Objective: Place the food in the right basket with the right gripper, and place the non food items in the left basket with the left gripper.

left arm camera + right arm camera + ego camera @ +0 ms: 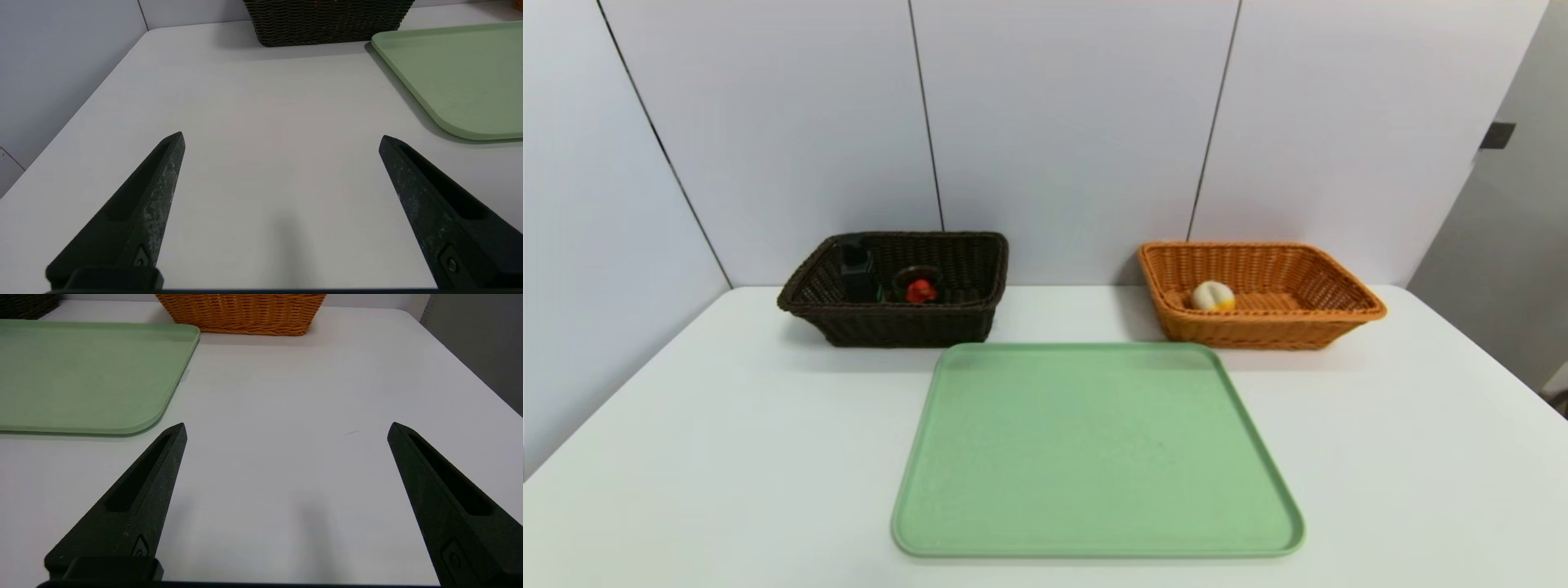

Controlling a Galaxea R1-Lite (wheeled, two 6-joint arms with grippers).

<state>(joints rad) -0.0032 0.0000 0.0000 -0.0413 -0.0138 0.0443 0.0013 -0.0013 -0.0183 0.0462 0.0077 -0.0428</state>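
White worktop (727, 425), green tray (1094, 449) btwn both claws, bare. Dark basket (894, 290) ahead of left claw (282, 139) w/ black item (855, 269) + red item (920, 291) inside; orange basket (1258, 294) ahead of right claw (286, 428) w/ bun (1213, 296). Both claws released, holding nothing, low over worktop.

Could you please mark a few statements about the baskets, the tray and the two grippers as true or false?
1. The green tray has nothing on it. True.
2. The orange basket holds a red item. False: it holds a pale round food item.
3. The dark basket is empty. False: a black item and a red item sit inside.
4. The left gripper is open, holding nothing. True.
5. The right gripper grips the tray. False: it is open over bare table.
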